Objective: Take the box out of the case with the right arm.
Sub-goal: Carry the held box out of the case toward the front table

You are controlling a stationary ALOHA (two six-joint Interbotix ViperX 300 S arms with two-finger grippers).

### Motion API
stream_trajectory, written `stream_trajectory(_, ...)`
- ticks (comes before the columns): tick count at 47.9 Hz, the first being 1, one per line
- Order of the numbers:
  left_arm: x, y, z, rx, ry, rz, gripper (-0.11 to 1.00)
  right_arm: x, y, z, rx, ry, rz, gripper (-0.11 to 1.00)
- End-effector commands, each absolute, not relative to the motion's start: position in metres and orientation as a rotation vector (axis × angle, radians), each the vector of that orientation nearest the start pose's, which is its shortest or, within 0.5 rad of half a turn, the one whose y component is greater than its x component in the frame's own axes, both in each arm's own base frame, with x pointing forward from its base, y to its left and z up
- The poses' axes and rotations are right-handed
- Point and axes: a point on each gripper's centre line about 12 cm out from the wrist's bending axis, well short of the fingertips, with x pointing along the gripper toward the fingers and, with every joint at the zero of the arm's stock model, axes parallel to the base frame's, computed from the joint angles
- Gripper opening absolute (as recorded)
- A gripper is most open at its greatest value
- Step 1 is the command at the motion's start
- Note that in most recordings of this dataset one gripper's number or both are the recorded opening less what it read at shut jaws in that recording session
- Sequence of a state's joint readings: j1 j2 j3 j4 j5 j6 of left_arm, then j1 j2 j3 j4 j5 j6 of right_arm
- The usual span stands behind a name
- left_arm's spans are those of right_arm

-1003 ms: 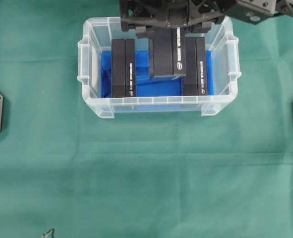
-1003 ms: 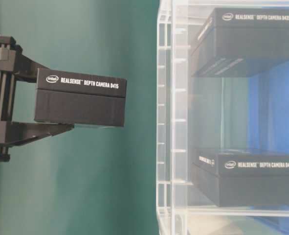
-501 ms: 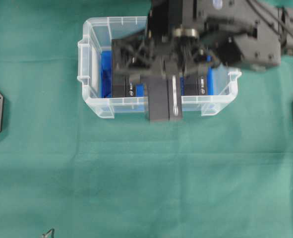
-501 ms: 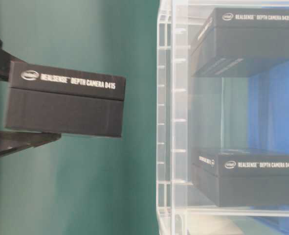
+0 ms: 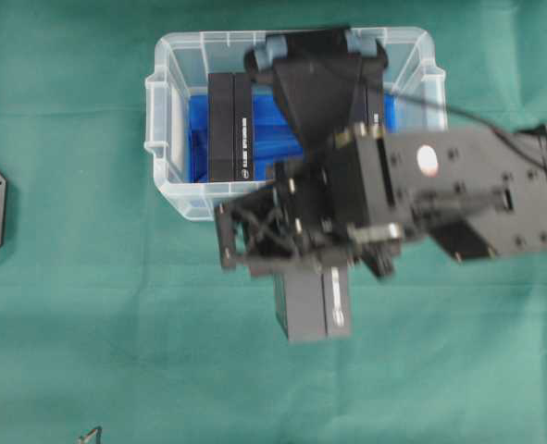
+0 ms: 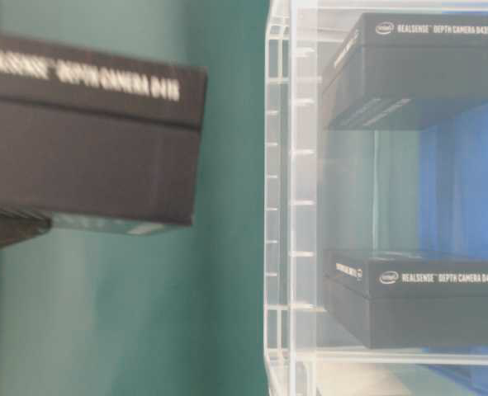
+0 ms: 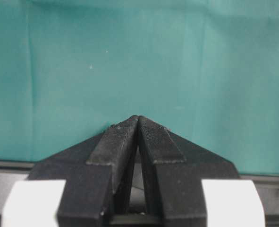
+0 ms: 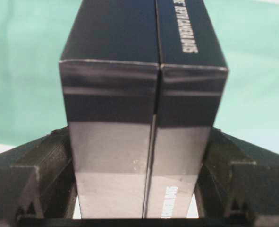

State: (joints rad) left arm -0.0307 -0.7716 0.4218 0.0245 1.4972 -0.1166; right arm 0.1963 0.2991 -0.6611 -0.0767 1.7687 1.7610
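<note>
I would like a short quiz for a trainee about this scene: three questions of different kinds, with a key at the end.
1. True or false: the black cardboard box held by the right pincer is outside the clear plastic case with a blue floor.
2. How many black boxes lie inside the case? A) one B) two C) three
3. Fill in: the left pincer is ____ and holds nothing.

Key:
1. True; it is over the green cloth, in front of the case.
2. B; the left box and the right box, which the arm partly hides from overhead.
3. shut
</note>
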Motion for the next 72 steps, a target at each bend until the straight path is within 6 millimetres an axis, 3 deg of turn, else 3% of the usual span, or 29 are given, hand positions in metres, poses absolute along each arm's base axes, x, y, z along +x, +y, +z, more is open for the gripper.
stream_trajectory(1,0.165,-0.002,0.387,-0.071,1.118,0.063,0.02,0.426,0.091,0.411,1.307,1.012,-1.045,0.65)
stream_trajectory(9,0.165,-0.002,0.388,-0.072,1.116,0.063,0.02,0.423,0.103,0.410,1.315,1.017,-1.045,0.65)
stream_trajectory(53,0.165,-0.002,0.388,-0.071,1.115,0.062,0.02,0.431,0.105,0.396,1.295,1.038,-1.073,0.65)
stream_trajectory(62,0.165,-0.002,0.388,-0.071,1.115,0.062,0.02,0.437,0.108,0.375,1.271,1.078,-1.110,0.65)
stream_trajectory(72,0.165,-0.002,0.388,-0.071,1.115,0.062,0.02,0.448,0.113,0.328,1.258,1.115,-1.129,0.65)
